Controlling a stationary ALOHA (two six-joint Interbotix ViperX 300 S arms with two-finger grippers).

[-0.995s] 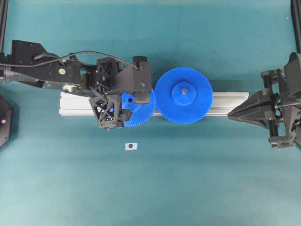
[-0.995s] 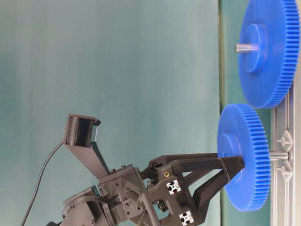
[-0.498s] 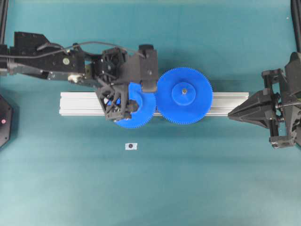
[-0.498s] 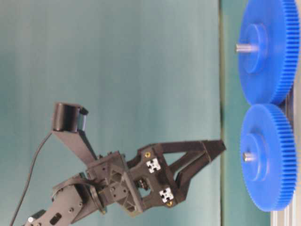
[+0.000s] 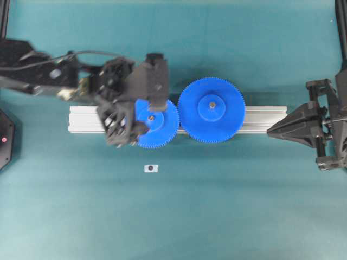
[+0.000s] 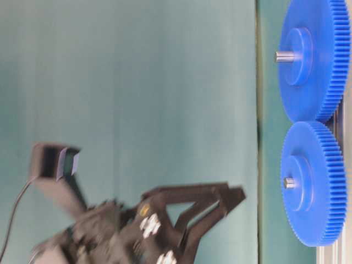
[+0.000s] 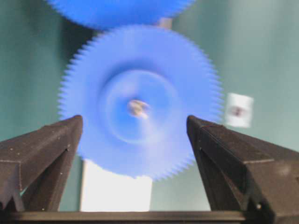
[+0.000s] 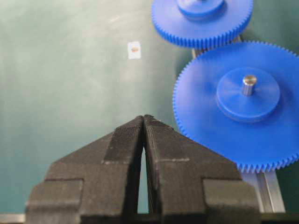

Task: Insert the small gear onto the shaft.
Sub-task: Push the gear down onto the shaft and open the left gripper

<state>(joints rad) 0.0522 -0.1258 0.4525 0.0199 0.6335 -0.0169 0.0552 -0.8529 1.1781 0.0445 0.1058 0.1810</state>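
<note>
1. The small gear (image 5: 155,123) is sitting flat on the aluminium rail (image 5: 87,119), and the shaft (image 6: 288,182) is poking out through its raised hub. I judge the insertion itself done.
2. Its teeth are touching those of the larger gear (image 5: 211,110) just beside it, both wheels lying face-up along the rail.
3. The left gripper (image 7: 133,140) is hanging with its fingers (image 7: 44,144) spread wide apart, holding nothing. In the wrist view the gear is filling the gap between them, hub dead centre.
4. The table-level view is showing those fingertips clear of the gear's face, with open air between. The shaft's long axis is running straight up from the worktop (image 5: 217,216), so any coming-away is going along that line.
5. The right gripper (image 8: 144,121) is waiting well off at the rail's far end, fingers pressed together and empty. The left arm is much the nearer one.
6. A small white tag (image 5: 150,168) is lying on the worktop near the rail, apart from everything.
</note>
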